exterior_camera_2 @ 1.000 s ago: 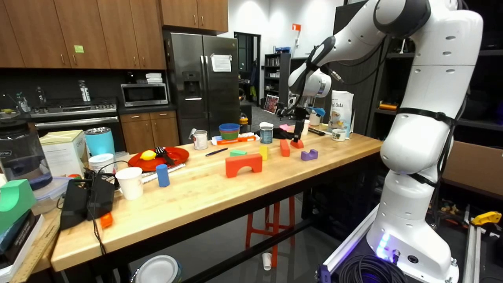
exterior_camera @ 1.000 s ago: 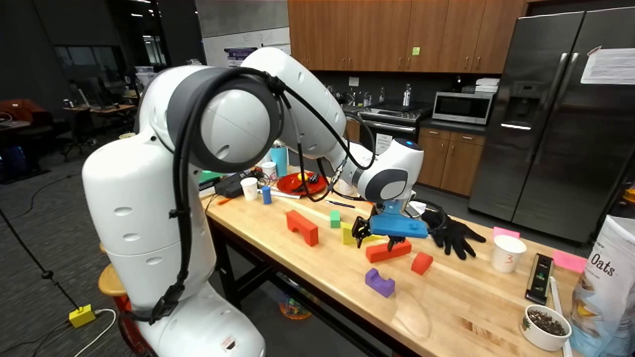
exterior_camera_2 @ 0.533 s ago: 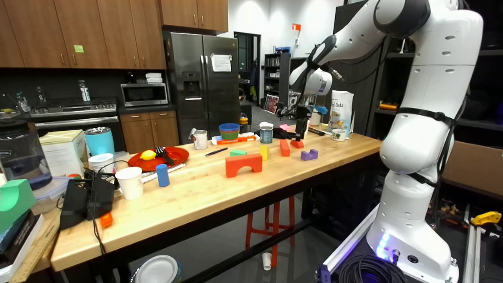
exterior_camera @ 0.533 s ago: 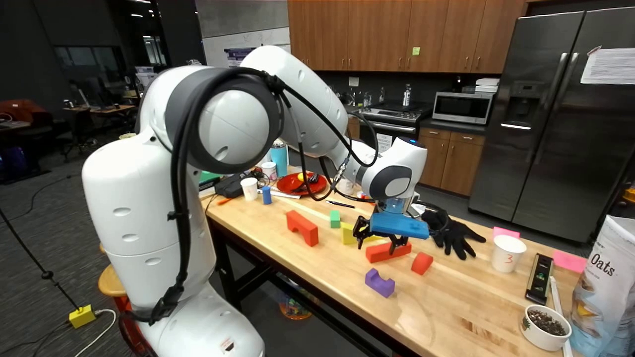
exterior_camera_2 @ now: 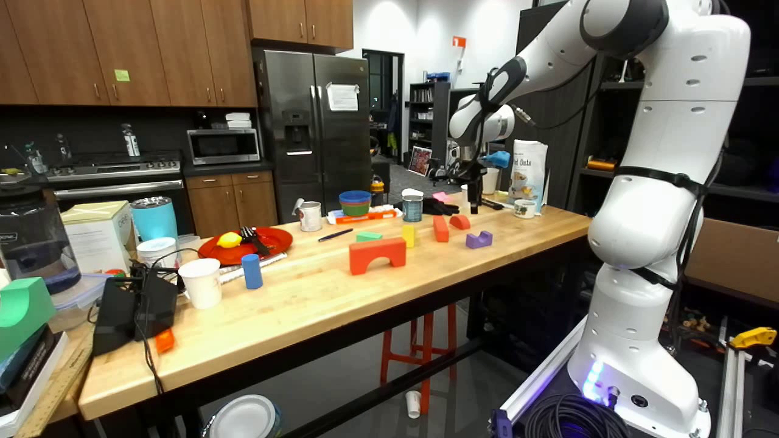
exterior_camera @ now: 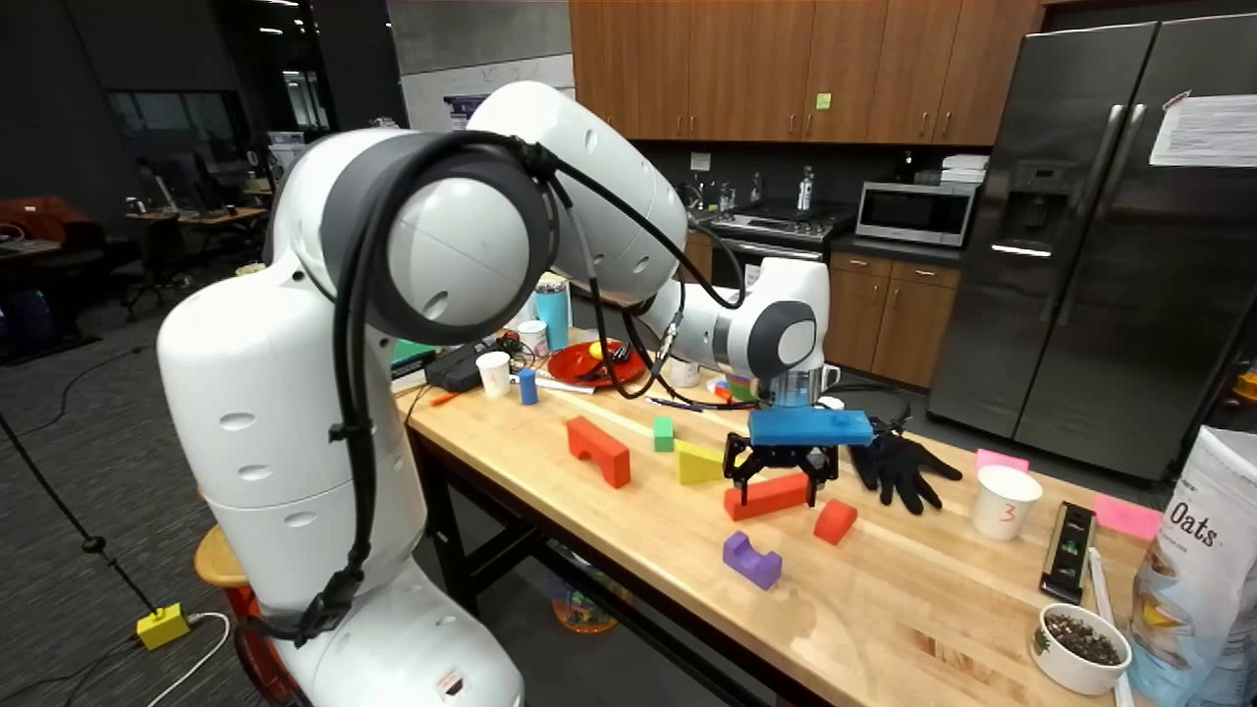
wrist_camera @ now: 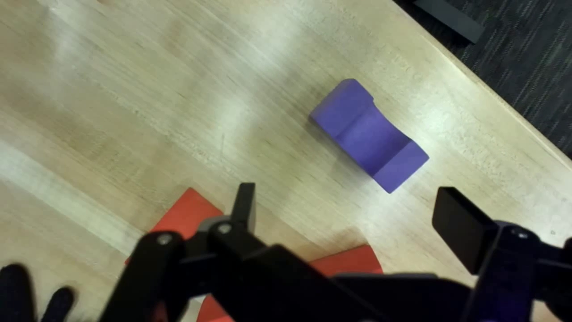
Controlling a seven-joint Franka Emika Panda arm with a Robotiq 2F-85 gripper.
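Observation:
My gripper (exterior_camera: 778,501) is open and empty above the table among toy blocks; it also shows in an exterior view (exterior_camera_2: 475,204) and, with fingers wide apart, in the wrist view (wrist_camera: 346,197). A long red block (exterior_camera: 768,498) lies nearest, apparently below the fingers; part of it (wrist_camera: 346,261) shows in the wrist view behind the gripper. A red curved block (exterior_camera: 836,521) lies beside it, partly hidden by a finger in the wrist view (wrist_camera: 190,212). A purple notched block (exterior_camera: 752,561) lies nearer the table edge, in full view ahead of the fingers (wrist_camera: 368,136).
A yellow wedge (exterior_camera: 697,462), a green block (exterior_camera: 663,434) and a red arch block (exterior_camera: 598,452) lie nearby. A black glove (exterior_camera: 899,466), a numbered paper cup (exterior_camera: 1007,501) and a bowl (exterior_camera: 1080,648) stand beyond. A red plate (exterior_camera_2: 277,240) holds a lemon and utensils.
My gripper has moved a little to the right in both exterior views and turned, and the wrist now looks more upright. The fingers stay open. The blocks have not moved.

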